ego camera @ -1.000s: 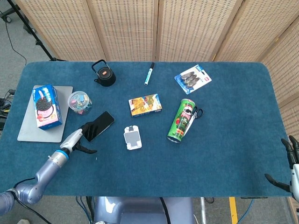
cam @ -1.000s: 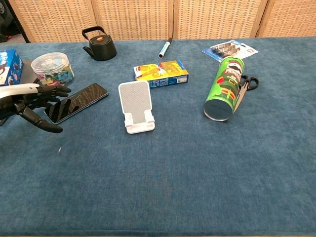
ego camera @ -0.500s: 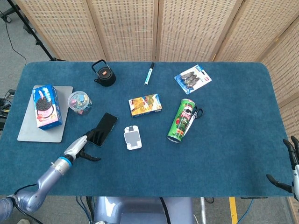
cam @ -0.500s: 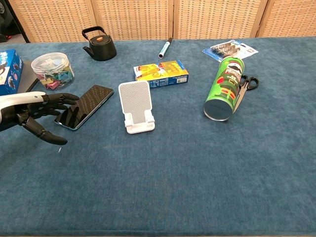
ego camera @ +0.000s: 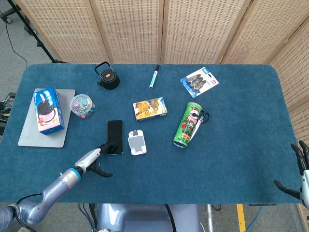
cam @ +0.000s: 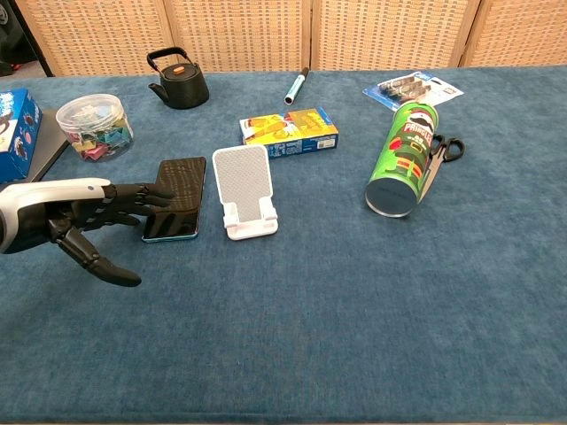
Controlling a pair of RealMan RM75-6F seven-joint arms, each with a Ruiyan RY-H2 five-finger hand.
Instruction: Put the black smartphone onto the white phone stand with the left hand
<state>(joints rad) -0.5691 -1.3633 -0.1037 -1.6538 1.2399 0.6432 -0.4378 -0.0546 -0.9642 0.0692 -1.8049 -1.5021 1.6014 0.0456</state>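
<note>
Smartphone: the black smartphone lay flat on the desk, just beside the white phone stand on its left, long side running roughly parallel to the stand, toward the front-left part of the desk.
Handling: I judged it a thin, stiff, smooth slab, light but slippery on its glass face, and lying flush on the blue cloth so there was little edge to get under. I would take it across its two long edges, near the middle, thumb on one side and fingers on the other.
Left hand: my left hand reached in from the desk's left edge, fingers stretched out and apart over the near left part of the phone, thumb hanging low and clear. It held nothing; I could not tell whether the fingertips actually pressed the glass.
Right hand: my right hand sat at the front-right corner, fingers spread, holding nothing.
Change: a second earlier the phone lay slanted and further left, well apart from the stand; it had since slid right and turned nearly square to it, my left hand following.
Nearby: the yellow snack box lay behind the stand, the clip jar behind the hand.
</note>
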